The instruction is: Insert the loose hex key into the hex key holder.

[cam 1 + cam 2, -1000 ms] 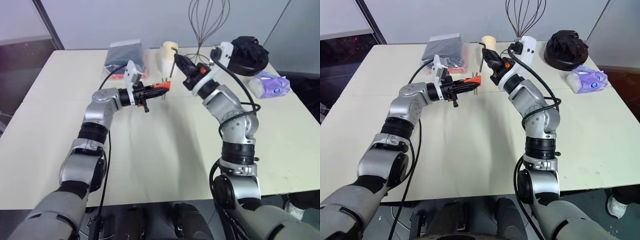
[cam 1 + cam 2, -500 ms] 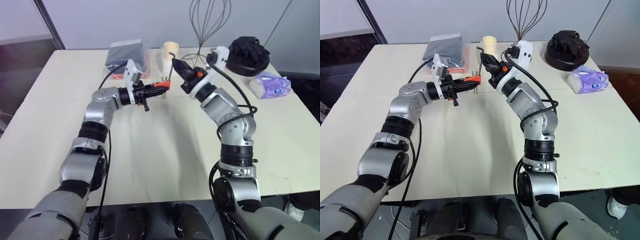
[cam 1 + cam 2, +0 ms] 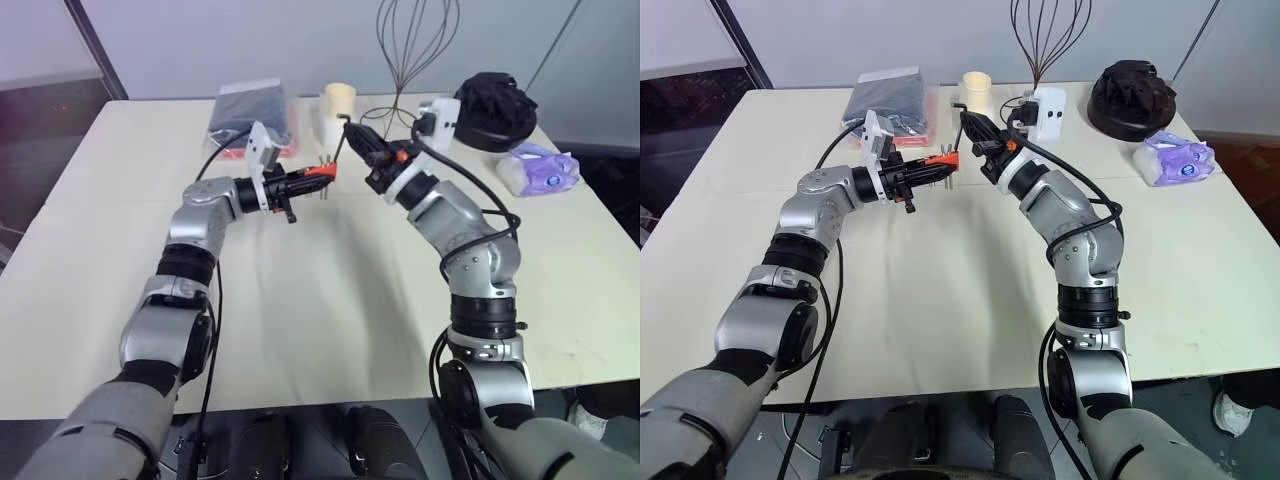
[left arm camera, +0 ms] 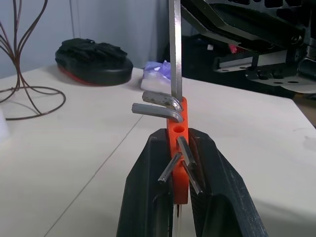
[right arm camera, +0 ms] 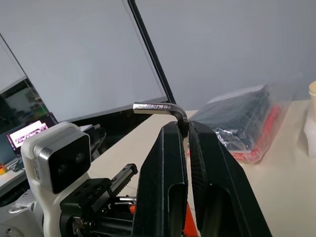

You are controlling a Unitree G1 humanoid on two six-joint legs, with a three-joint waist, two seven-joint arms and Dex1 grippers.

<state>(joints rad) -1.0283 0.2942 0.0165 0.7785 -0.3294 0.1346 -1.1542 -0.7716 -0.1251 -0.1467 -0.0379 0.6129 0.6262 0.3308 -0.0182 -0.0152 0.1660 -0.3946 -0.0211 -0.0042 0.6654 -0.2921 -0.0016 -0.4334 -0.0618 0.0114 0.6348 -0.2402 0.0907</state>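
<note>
The red-orange hex key holder (image 3: 321,172) hangs above the table's far middle, and my left gripper (image 3: 305,180) is shut on it, pointing right. Several short grey keys stick out of the holder (image 4: 177,148). My right gripper (image 3: 352,135) is shut on the loose hex key (image 3: 343,140) close beside the holder's free end. The key (image 4: 175,49) stands upright, bent end on top (image 5: 155,107). Its lower end meets the holder's tip. Whether it sits in a hole I cannot tell.
At the table's far edge a dark packet in a plastic bag (image 3: 250,110) lies behind the left gripper. To its right stand a cream cup (image 3: 338,105) and a wire whisk shape (image 3: 415,40). A black cap (image 3: 495,105) and a purple tissue pack (image 3: 540,168) lie far right.
My right wrist has turned and its elbow has swung out, setting the key closer to the holder's end. The left gripper has held the holder still.
</note>
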